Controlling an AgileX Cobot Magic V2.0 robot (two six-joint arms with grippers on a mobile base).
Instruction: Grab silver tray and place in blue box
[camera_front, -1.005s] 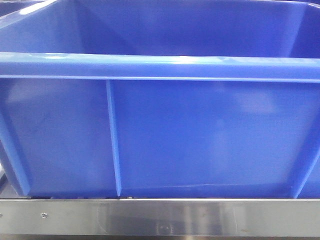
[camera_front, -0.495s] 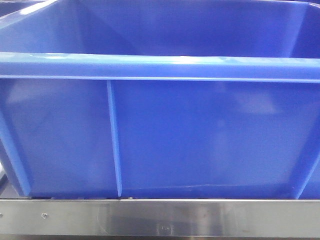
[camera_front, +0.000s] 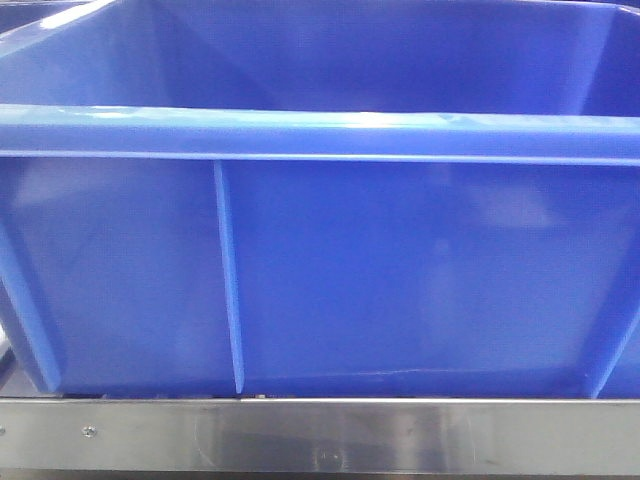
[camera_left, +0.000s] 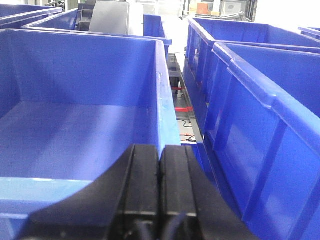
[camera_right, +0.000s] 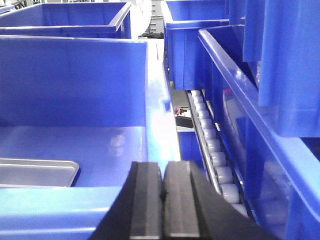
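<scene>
Nothing has shifted in the front view over the last second: the large deep blue plastic crate (camera_front: 400, 270) sits unmoved. Both grippers, left (camera_left: 160, 165) and right (camera_right: 163, 180), have jaws together, empty. The shiny metal tray (camera_right: 37, 172) lies inside a crate, ungrasped.

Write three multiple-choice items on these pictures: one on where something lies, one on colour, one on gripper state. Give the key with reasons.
1. Where does the silver tray lie?
A. Inside a blue box, on its floor
B. On the roller track
C. Between the gripper's fingers

2. What colour are the crates?
A. Grey
B. Blue
C. Green

3. How do the jaws of the left gripper stand?
A. Wide apart
B. Shut on the tray
C. Closed together, holding nothing

Key: 1 A, its rim shows on the box floor in the right wrist view. 2 B, every crate is blue. 3 C, the pads meet with nothing between.
</scene>
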